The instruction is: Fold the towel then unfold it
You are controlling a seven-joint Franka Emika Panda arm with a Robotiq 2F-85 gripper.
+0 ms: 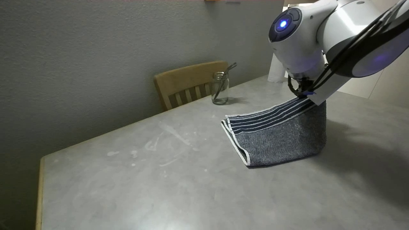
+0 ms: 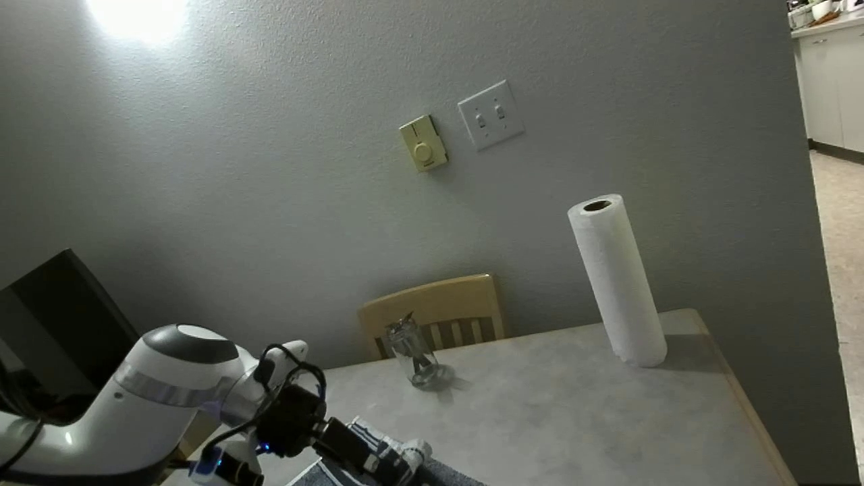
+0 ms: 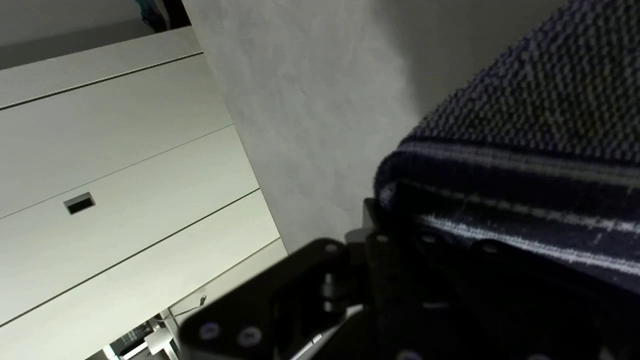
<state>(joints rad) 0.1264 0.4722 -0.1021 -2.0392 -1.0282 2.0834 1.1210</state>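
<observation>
Claw has the towel pinched at a corner of the striped edge; in the wrist view the striped cloth runs right into it. Tips are lost in dark fabric there, so we can't say for sure whether we've got one layer or both.

Towel is on the table, doubled over: held end rises off the surface to the claw, the rest slopes down and away from it. Our read: fold is made or nearly so, and we can't tell whether this is its finish or the start of the unfold. If finishing, lower the corner and let go. If unfolding, lift the top layer only and swing it over the crease. Jar is well apart from the claw.
</observation>
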